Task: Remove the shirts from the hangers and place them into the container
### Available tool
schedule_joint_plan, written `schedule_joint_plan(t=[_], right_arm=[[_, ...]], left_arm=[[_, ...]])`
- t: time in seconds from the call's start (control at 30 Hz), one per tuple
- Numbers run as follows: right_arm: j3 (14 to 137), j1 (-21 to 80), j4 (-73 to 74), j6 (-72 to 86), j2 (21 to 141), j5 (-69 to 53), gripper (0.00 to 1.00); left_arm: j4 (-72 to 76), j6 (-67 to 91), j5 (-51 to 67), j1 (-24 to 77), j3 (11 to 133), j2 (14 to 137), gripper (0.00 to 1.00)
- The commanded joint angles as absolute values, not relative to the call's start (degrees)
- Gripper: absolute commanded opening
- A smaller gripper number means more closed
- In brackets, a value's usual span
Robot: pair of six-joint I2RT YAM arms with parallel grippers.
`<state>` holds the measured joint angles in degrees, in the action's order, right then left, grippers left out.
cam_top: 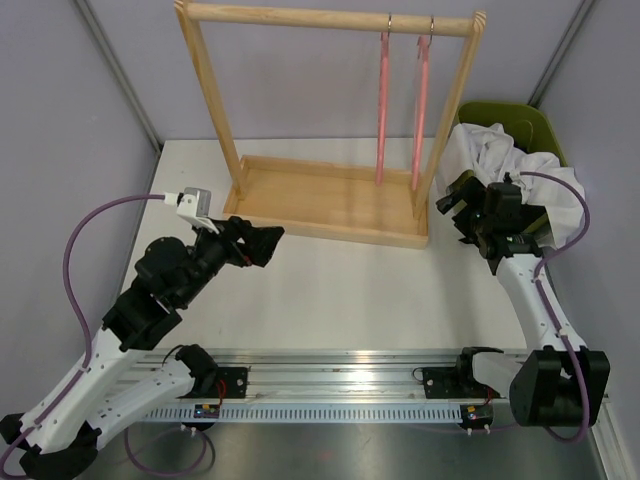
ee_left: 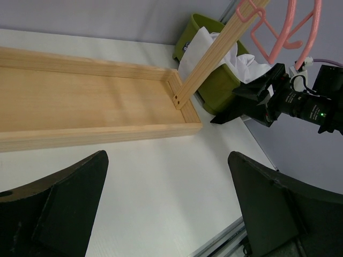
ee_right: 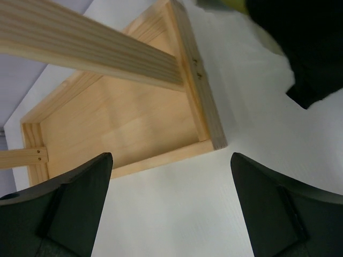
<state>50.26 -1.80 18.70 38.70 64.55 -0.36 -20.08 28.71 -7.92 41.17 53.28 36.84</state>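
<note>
Down at the near side, the left gripper point(cam_top: 262, 243) is hovering over the table point(cam_top: 330, 290) with its jaws spread wide, nothing between them. Across from it, the right gripper point(cam_top: 462, 208) is hanging just as wide and just as empty, beside the corner of the wooden rack point(cam_top: 330, 200). Farther back, the two pink hangers point(cam_top: 383, 110) are dangling bare from the rack's rail. At the far right, the white shirt point(cam_top: 485, 150) and black shirt point(ee_right: 305, 48) are lying heaped in the green container point(cam_top: 520, 118) — white fabric spilling over its rim.
</note>
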Motion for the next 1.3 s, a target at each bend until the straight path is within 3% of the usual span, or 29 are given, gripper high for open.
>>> schedule_joint_plan(t=[0.0, 0.1, 0.3, 0.4, 0.6, 1.27], right_arm=[[52.74, 1.65, 9.69, 35.08, 62.41, -5.25, 0.99], [54.65, 5.88, 10.45, 30.25, 56.62, -11.41, 1.0], [66.08, 14.66, 22.32, 24.26, 56.25, -26.27, 0.99], [68.2, 22.83, 21.72, 23.82, 53.72, -23.47, 0.99], [73.21, 28.03, 21.09, 25.31, 53.35, -24.44, 0.99], [82.0, 31.46, 30.41, 18.63, 54.05, -20.83, 1.0]], left_arm=[[-17.31, 29.0, -7.03, 40.96, 52.82, 36.39, 0.99], [-17.58, 28.39, -7.47, 40.96, 52.82, 36.21, 0.99], [-16.87, 27.6, -6.42, 40.96, 54.05, 37.61, 0.99], [-17.58, 27.68, -6.41, 40.96, 55.37, 38.67, 0.99], [-19.33, 27.69, -5.8, 40.96, 57.92, 39.99, 0.99], [-19.69, 27.68, -3.78, 40.96, 61.26, 40.69, 0.99]])
